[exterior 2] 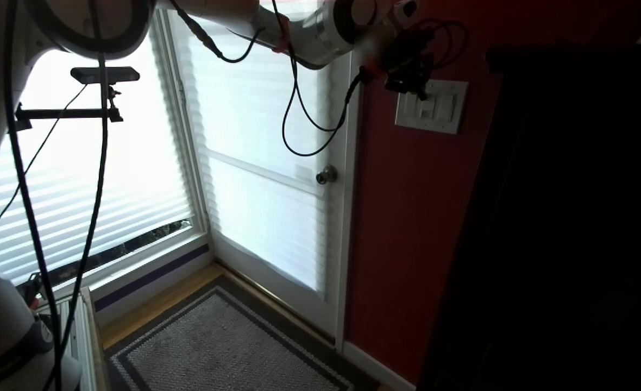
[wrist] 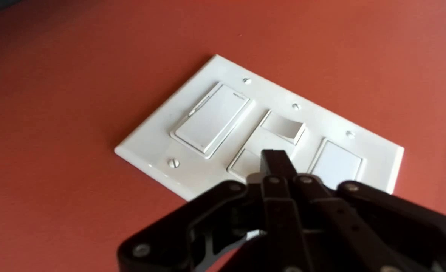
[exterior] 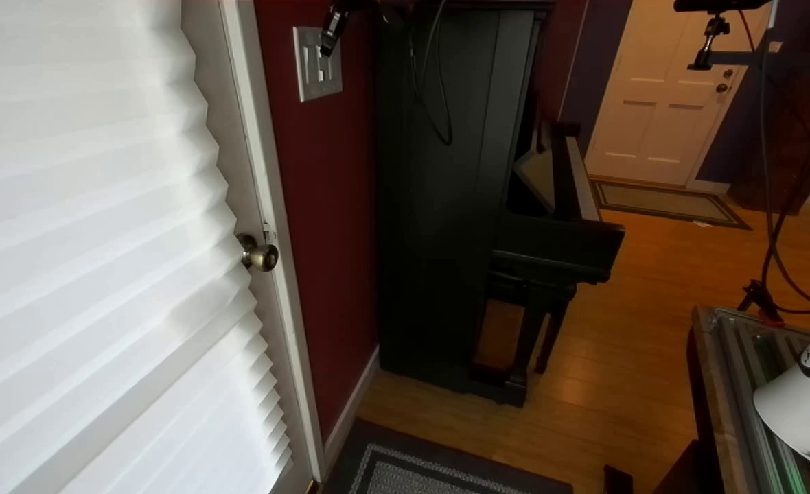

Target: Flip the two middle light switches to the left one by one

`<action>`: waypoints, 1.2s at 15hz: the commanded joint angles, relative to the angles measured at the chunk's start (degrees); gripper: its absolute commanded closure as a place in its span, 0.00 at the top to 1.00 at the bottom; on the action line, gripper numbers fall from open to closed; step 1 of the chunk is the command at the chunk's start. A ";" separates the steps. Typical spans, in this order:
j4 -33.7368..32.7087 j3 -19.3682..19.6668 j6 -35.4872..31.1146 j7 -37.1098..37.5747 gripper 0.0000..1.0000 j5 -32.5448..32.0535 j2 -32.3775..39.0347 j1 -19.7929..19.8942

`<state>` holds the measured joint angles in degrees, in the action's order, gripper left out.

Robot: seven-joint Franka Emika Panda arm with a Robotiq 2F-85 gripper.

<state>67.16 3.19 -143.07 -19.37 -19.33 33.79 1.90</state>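
Observation:
A pale wall plate [wrist: 151, 151] is fixed to the red wall. It also shows in both exterior views [exterior: 322, 90] [exterior 2: 428, 126]. In the wrist view its middle section holds two small rocker switches. The upper middle switch [wrist: 283, 126] has its right end raised. The lower middle switch [wrist: 243, 162] is partly hidden by my fingers, and its tilt is unclear. My gripper [wrist: 278, 163] is shut and empty, its fingertips in front of the lower middle switch. I cannot tell whether they touch it. The gripper also shows at the plate in both exterior views [exterior: 327, 46] [exterior 2: 419, 93].
A wide paddle with a slider [wrist: 213, 117] and a plain paddle [wrist: 336, 162] flank the middle switches. A dark piano [exterior: 439, 219] stands against the wall beside the plate. A door knob [exterior: 262, 256] sits lower, on the other side. Cables [exterior 2: 320, 153] hang from the arm [exterior 2: 320, 38].

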 commanded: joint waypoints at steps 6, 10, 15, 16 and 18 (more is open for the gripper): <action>-2.58 -1.22 -3.85 -0.02 0.00 3.38 2.41 1.01; -2.09 -0.95 2.93 -0.60 0.00 4.08 0.84 0.59; -2.81 -0.54 8.57 -0.50 0.00 3.63 1.05 0.36; -2.97 -0.47 9.18 -0.37 0.00 3.52 1.15 0.32; -2.93 -0.78 9.12 -0.51 0.00 3.88 1.42 0.52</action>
<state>66.39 2.96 -135.75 -19.30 -16.66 34.13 2.07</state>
